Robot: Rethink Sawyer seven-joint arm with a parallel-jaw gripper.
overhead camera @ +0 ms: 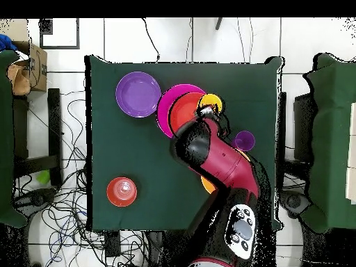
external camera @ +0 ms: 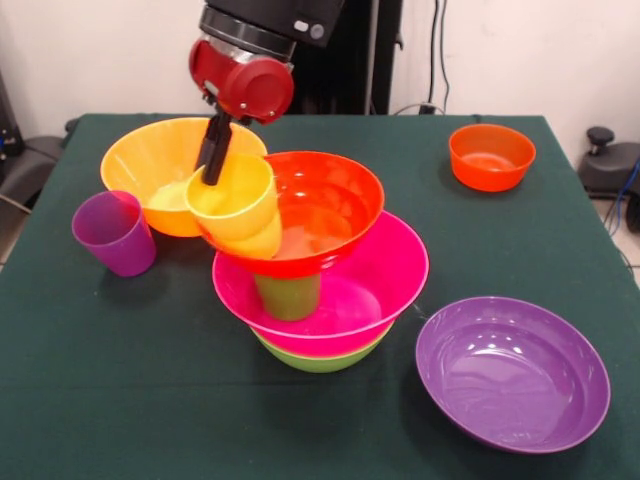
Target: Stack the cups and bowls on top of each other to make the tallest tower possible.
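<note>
The tower stands mid-table: a lime green bowl (external camera: 318,359) at the bottom, a pink bowl (external camera: 370,285) in it, a green cup (external camera: 288,296) upright inside that, and a red-orange bowl (external camera: 330,205) resting on the cup. A yellow cup (external camera: 238,208) leans tilted at this top bowl's left rim. My gripper (external camera: 212,176) comes down from above and is shut on the cup's far rim. From overhead, the yellow cup (overhead camera: 210,104) shows beside the red-orange bowl (overhead camera: 182,115), and the arm hides the gripper.
A purple cup (external camera: 115,232) stands upright at the left, in front of a large orange bowl (external camera: 150,160). A large purple bowl (external camera: 512,372) sits at the front right. A small red-orange bowl (external camera: 490,156) is at the back right.
</note>
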